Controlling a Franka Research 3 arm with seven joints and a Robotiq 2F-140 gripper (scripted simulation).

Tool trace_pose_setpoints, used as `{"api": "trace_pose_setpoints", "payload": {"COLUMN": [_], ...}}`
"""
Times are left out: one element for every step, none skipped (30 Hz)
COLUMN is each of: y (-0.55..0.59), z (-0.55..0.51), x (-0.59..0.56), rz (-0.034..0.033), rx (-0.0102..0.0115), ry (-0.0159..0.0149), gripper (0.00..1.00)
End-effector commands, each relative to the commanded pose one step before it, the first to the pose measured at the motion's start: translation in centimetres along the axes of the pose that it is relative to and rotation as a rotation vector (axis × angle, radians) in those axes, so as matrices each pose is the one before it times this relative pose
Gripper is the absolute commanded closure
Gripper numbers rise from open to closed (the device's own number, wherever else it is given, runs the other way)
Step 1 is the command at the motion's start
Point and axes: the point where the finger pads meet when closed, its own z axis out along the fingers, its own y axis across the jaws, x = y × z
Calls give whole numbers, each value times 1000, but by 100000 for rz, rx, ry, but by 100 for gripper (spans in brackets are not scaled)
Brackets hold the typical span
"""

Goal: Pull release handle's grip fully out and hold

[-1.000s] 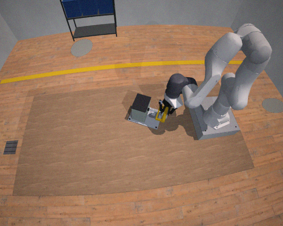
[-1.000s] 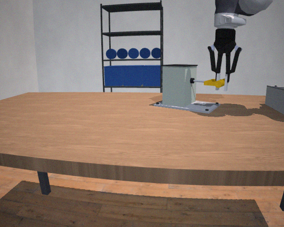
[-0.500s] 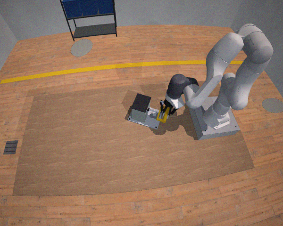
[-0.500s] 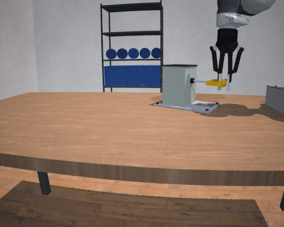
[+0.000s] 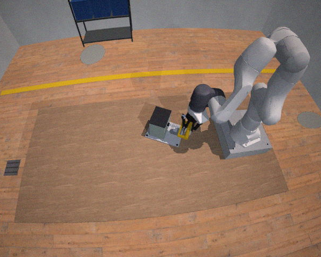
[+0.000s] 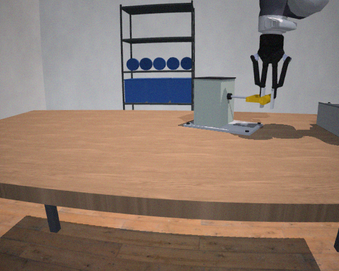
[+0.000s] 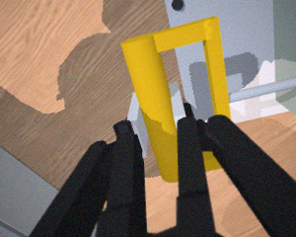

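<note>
The release handle's yellow grip (image 5: 185, 133) (image 6: 257, 99) (image 7: 150, 99) is a rectangular loop on a thin grey rod (image 6: 238, 97) (image 7: 266, 90) that comes out of the pale green housing (image 5: 158, 126) (image 6: 212, 101). My gripper (image 5: 186, 127) (image 6: 266, 98) (image 7: 158, 100) comes down from above and is open around the grip's outer level bar. The grip stands well out from the housing, above the grey baseplate (image 5: 174, 140) (image 6: 245, 127). The fingertips are above the table and on either side of the bar.
The housing stands on the wooden table (image 6: 134, 151) with its baseplate. The robot's grey base block (image 5: 238, 146) (image 6: 334, 121) is to the right. A black shelf (image 6: 157, 55) with blue items stands behind the table.
</note>
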Motion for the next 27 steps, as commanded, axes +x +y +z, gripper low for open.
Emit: {"api": "trace_pose_setpoints", "payload": {"y": [-1168, 0, 0, 0, 0, 0, 0, 0, 0, 0, 0, 0, 0, 0, 0, 0, 0, 0, 0, 0, 0, 0, 0, 0, 0, 0, 0], "z": [195, 0, 0, 0, 0, 0, 0, 0, 0, 0, 0, 0, 0, 0, 0, 0, 0, 0, 0, 0, 0, 0, 0, 0, 0, 0, 0], "x": [-172, 0, 0, 0, 0, 0, 0, 0, 0, 0, 0, 0, 0, 0, 0, 0, 0, 0, 0, 0, 0, 0, 0, 0, 0, 0, 0], "rz": [33, 0, 0, 0, 0, 0, 0, 0, 0, 0, 0, 0, 0, 0, 0, 0, 0, 0, 0, 0, 0, 0, 0, 0, 0, 0, 0], "rx": [2377, 0, 0, 0, 0, 0, 0, 0, 0, 0, 0, 0, 0, 0, 0, 0, 0, 0, 0, 0, 0, 0, 0, 0, 0, 0, 0], "ry": [-1010, 0, 0, 0, 0, 0, 0, 0, 0, 0, 0, 0, 0, 0, 0, 0, 0, 0, 0, 0, 0, 0, 0, 0, 0, 0, 0], "gripper": [100, 100, 100, 100, 100, 100, 100, 100, 100, 100, 100, 68, 68, 68, 68, 68, 68, 68, 68, 68, 68, 68, 68, 68, 68, 68, 68]}}
